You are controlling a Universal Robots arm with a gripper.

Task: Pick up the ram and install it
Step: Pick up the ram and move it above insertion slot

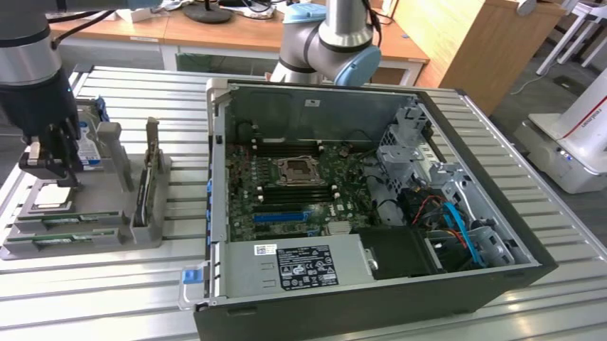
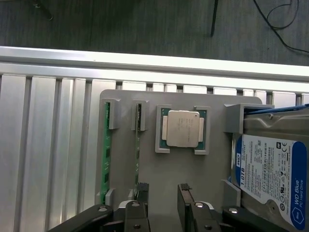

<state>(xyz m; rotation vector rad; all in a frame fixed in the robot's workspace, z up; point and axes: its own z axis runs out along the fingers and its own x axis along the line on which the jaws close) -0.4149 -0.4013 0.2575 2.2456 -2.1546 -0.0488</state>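
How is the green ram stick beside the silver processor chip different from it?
The ram stick is long, thin and green; the processor chip is square and silver. The ram stick stands on edge in a slot; the processor chip lies flat. Both sit in the gray holder.

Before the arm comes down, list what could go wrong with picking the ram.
1. The open gripper does not look centred on the nearer ram stick; one finger lines up over it and may land on its edge.
2. The second ram stick stands close by, so a finger going between them could catch it.
3. The processor lies in its cradle next to that slot and might be knocked.
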